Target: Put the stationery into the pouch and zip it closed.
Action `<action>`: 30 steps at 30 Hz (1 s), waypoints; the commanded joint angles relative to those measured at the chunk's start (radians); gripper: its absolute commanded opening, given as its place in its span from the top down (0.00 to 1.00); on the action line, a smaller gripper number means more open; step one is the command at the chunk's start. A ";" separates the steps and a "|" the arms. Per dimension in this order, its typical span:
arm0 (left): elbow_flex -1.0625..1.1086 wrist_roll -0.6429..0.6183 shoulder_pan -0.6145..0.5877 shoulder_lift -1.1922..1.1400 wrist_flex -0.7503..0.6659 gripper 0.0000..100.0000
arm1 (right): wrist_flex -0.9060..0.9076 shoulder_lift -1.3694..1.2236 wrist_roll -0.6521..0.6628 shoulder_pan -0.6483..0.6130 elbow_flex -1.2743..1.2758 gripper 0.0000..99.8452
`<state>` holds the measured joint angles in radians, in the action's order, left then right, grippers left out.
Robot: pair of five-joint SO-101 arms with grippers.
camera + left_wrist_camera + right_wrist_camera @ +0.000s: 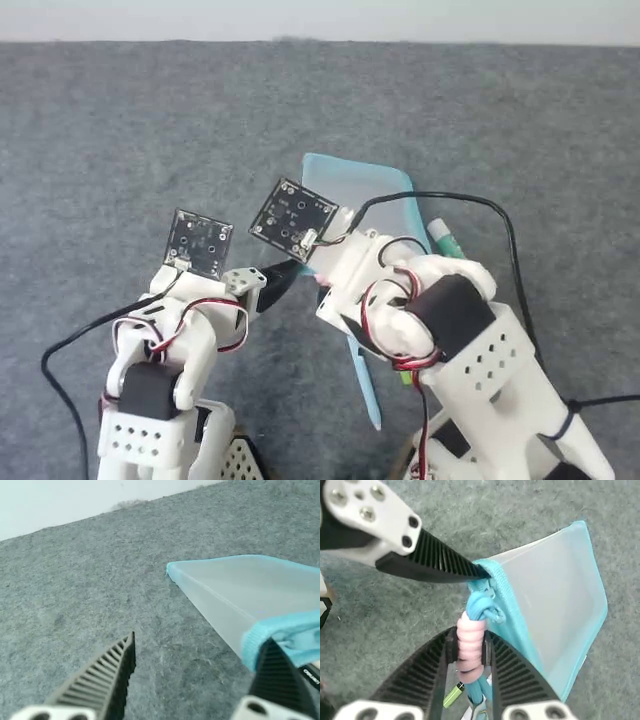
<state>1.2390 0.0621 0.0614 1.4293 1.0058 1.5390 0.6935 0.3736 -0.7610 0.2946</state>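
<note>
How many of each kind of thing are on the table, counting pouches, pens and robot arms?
Pouch: 1, with a pink zip pull
Green pen: 1, partly hidden under an arm
Robot arms: 2, the left arm and the right arm
Light blue pen: 1
Total: 5

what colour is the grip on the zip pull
The zip pull grip is pink; see right wrist view.

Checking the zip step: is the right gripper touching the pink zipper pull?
Touching. The right wrist view shows the right gripper with both fingers pressed against the pink zipper pull.
</note>
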 commanded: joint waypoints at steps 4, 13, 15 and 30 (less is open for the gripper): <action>0.041 0.011 0.008 0.002 -0.092 0.70 | 0.018 0.012 0.021 -0.013 -0.061 0.99; 0.131 0.011 0.017 0.002 -0.212 0.82 | 0.031 0.008 0.025 -0.012 -0.057 0.99; 0.131 0.011 0.014 0.002 -0.212 0.84 | 0.054 0.010 0.034 -0.008 -0.057 0.99; 0.124 -0.035 -0.153 0.002 -0.173 0.88 | 0.093 0.015 0.158 0.291 0.006 0.99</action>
<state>1.3771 0.0545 -0.0384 1.4200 0.8232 1.6433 0.6920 0.5117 -0.5294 0.2931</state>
